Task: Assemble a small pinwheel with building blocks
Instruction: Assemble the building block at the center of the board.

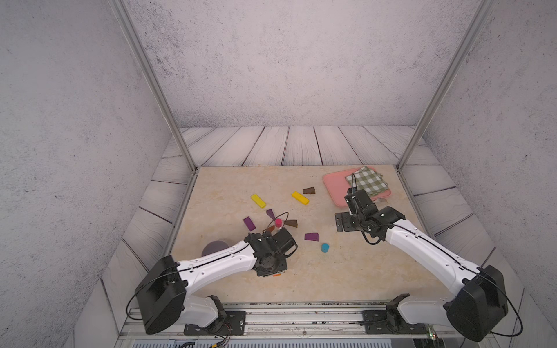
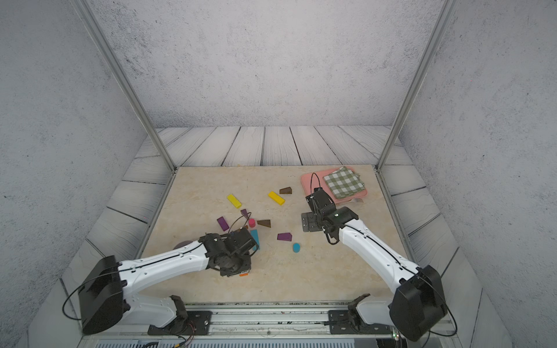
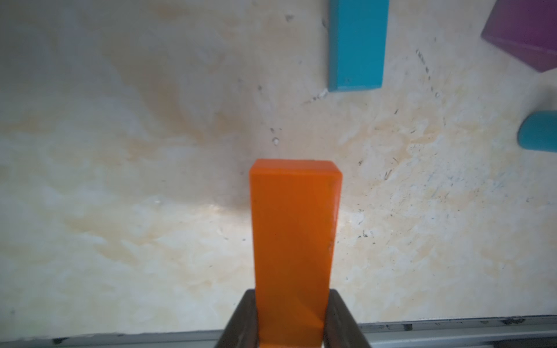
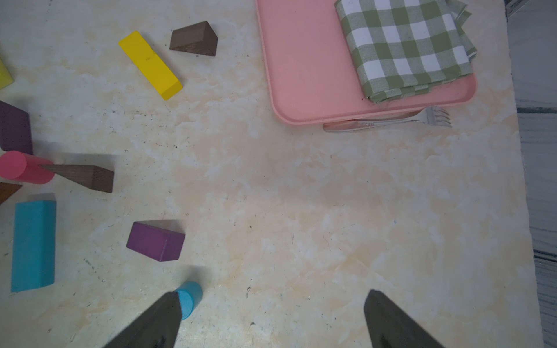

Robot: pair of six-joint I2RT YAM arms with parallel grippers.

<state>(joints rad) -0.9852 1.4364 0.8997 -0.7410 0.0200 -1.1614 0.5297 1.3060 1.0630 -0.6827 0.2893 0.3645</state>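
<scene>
Both jaws of the left gripper [image 3: 291, 310] are drawn in against an orange bar [image 3: 294, 229]. It is held by one end and juts straight out past the dark fingers [image 3: 242, 319]. Its paint is bright and even, and its edges are slightly rounded. To this gripper's left, a lilac bowl [image 1: 215, 245] is mostly hidden behind the forearm. Beyond the bar's free end, toward the right arm, a teal bar [image 3: 357, 45] is laid flat. A purple wedge [image 3: 524, 33] and a blue cylinder [image 3: 539, 131] are seen farther out on that same side. Farther ahead of the gripper, a pink cylinder [image 1: 278, 223] is stood upright. A slim brown wedge [image 4: 84, 177] is set with its thin tip touching it.

The right gripper [image 4: 272, 293] is spread wide and nothing is held in it. The blue cylinder is partly covered by one fingertip [image 4: 162, 313] in the wrist view, and contact cannot be told. Well ahead of this gripper and to its left, a yellow bar [image 4: 150, 64] and a stubby brown wedge [image 4: 194, 39] are laid near each other but apart. Ahead and to its right, a pink tray [image 4: 301, 75] is placed with a folded green-and-white checked cloth [image 4: 404, 45] on it. A fork [image 4: 391, 122] is tucked against the tray's nearer rim.
</scene>
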